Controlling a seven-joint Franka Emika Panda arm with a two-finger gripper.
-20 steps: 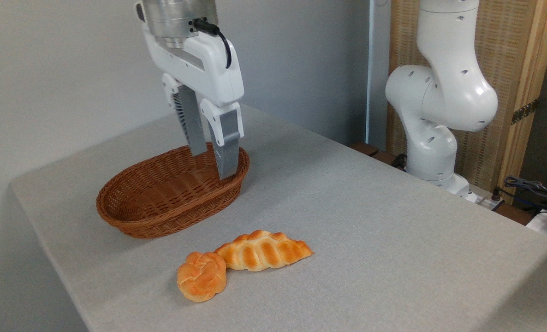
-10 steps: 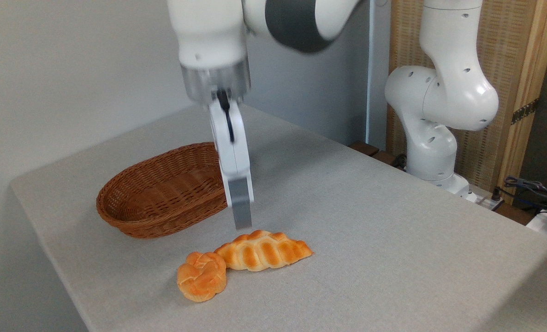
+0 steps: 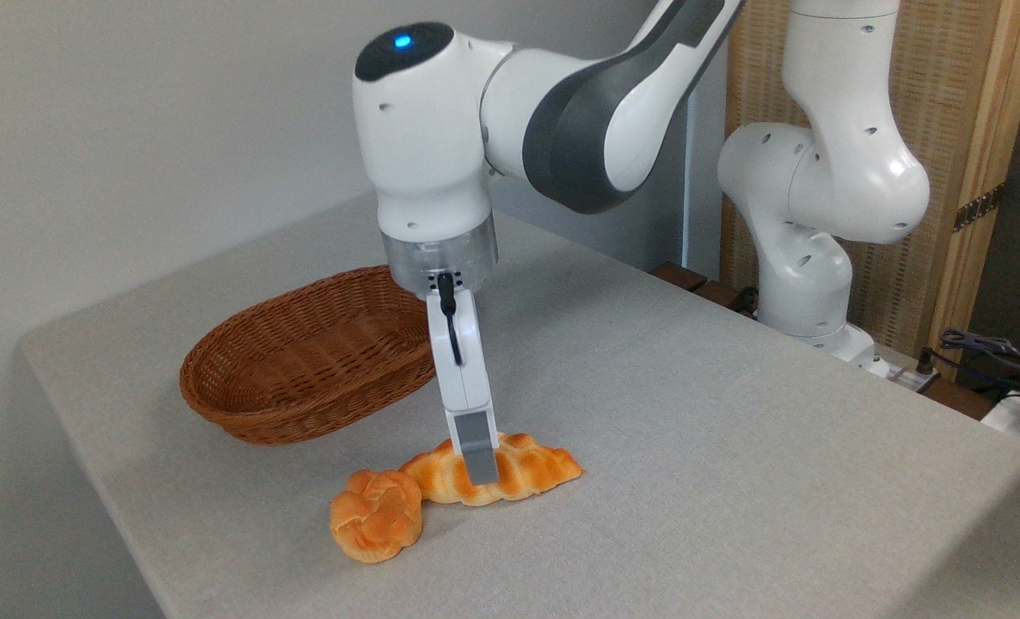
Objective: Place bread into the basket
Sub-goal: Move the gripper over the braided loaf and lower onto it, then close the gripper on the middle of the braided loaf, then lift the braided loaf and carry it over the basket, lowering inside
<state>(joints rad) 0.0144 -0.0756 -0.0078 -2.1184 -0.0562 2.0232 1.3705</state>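
— Where's your gripper?
— Down over the middle of the bread, which lies on the table. You see it edge-on, near finger in front of the loaf; whether it's apart or clamped, you can't tell.
— The rest?
— The bun sits left of the gripper, touching the loaf's end. The basket sits behind it to the left.

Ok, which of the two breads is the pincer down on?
The long braided loaf: the pincer stands over its middle. The small round knot bun lies beside the loaf's left end, clear of the pincer.
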